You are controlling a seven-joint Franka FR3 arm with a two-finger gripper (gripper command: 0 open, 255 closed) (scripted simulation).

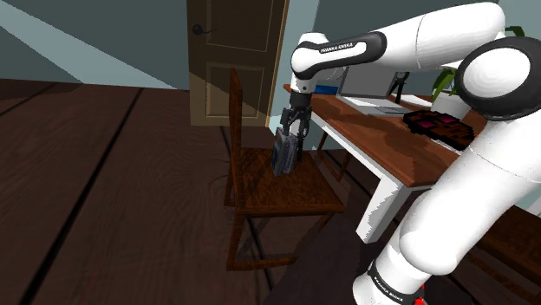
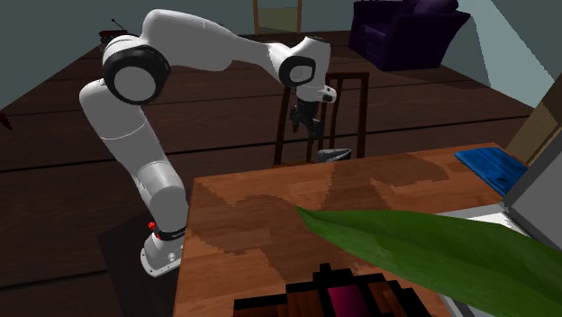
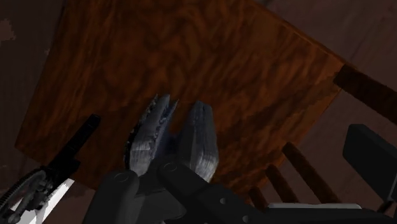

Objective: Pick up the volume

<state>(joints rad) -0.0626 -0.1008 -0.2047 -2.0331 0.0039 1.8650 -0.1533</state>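
Note:
The volume [image 1: 283, 154] is a dark grey-blue book that stands upright below my gripper [image 1: 294, 128], on the wooden chair seat [image 1: 286, 196]. The fingers are not shut on its upper edge. Seen in the wrist view, the book [image 3: 173, 135] splays slightly under the gripper [image 3: 168, 170], with the seat [image 3: 191, 57] beneath it. In the second exterior view the gripper [image 2: 314, 126] is empty above the book [image 2: 332, 154] beside the chair back [image 2: 347, 108], past the table's far edge.
A wooden-topped table with white legs [image 1: 381, 143] stands close to the chair, bearing a laptop [image 1: 373, 87], a dark box [image 1: 442, 126] and a blue book [image 2: 491, 165]. A door [image 1: 238, 52] is behind the chair. A green leaf [image 2: 423, 248] crosses the second exterior view.

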